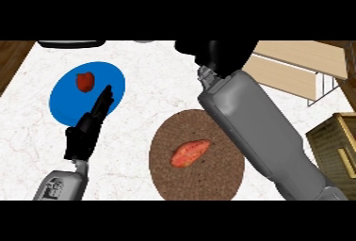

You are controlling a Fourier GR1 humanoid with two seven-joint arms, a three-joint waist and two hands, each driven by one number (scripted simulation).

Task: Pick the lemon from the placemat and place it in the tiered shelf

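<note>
head view shows one orange-red oblong fruit (190, 153) lying free on one round brown woven placemat (208, 188), a little left of the mat's middle; no yellow lemon shows, and this fruit is the only thing on the mat. one round blue plate (69, 101) sits up and to the left of the mat, apart from it, and holds one small red fruit (84, 81) near its upper left part. both rest on a white marbled counter (139, 127), whose left edge meets brown wood. one light wooden tiered shelf (292, 70) stands at the upper right, its slats bare where they show.

left hand (87, 129) rises from the lower left with fingers straight and together, tips over the plate's right edge, holding nothing. right hand (215, 54) is at the top centre, near the shelf's left end, its grey forearm crossing the mat's right side; whether its fingers are curled or spread cannot be told. bare counter lies between plate and mat.
</note>
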